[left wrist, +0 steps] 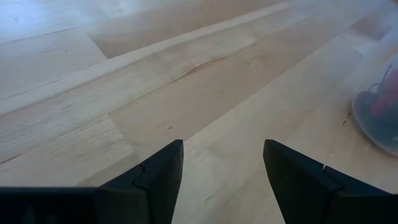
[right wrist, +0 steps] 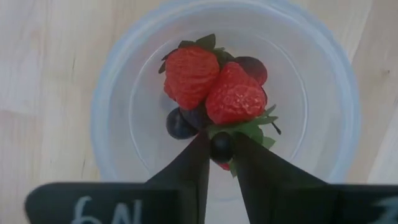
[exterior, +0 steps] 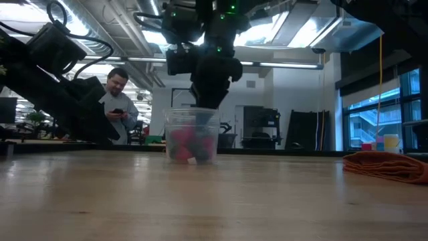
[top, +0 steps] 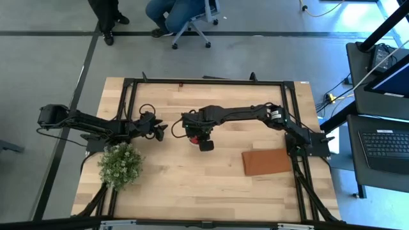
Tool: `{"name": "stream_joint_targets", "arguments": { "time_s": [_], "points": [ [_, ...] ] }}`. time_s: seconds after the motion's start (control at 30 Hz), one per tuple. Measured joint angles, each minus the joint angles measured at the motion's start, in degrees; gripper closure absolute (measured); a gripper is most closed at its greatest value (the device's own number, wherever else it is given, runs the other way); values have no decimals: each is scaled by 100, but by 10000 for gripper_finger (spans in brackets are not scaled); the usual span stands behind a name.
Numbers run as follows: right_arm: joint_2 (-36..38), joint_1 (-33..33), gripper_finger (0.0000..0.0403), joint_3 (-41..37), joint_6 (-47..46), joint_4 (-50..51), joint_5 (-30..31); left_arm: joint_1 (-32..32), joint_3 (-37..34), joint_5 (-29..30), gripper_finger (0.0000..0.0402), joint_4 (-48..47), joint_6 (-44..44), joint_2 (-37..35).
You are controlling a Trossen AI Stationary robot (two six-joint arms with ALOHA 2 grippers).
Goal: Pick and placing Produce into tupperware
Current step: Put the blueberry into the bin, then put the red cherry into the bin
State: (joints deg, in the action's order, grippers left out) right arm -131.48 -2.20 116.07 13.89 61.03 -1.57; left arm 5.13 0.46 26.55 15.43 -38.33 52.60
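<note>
The translucent-white round cup stands on the wooden table near its middle, and also shows in the low view. It holds two red strawberries and some dark berries. My right gripper points down into the cup from above and is shut on a small dark berry; it also shows in the high view. My left gripper is open and empty, low over bare table just left of the cup. My right gripper pinches the small dark berry between its two fingertips. The fingers come from above, pointing down into the cup's mouth. The berry sits just over the green leaves of a strawberry inside the cup; whether it rests on them I cannot tell.
A leafy green bush with white flowers stands at the table's near left. A reddish-brown mat lies at the right, and also shows in the low view. A person stands in the room beyond the table.
</note>
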Motion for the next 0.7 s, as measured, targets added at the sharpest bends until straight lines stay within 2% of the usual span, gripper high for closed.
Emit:
{"name": "stream_joint_targets", "arguments": {
  "time_s": [0.23, 0.37, 0.53, 0.7],
  "points": [
    [0, -4, 299, 0, -20, 45, -1, -1, -1, 79, 187, 2, 0, 0],
    [50, -4, 266, 0, -31, 160, -1, -1, -1, 120, 187, 2, 0, 0],
    [357, -25, 217, 0, -143, 144, 1, 1, 0, 122, 187, 2, -2, -1],
    [752, -123, 189, 2, -147, 38, 5, -1, -1, 122, 187, 4, -2, -2]
  ]
}}
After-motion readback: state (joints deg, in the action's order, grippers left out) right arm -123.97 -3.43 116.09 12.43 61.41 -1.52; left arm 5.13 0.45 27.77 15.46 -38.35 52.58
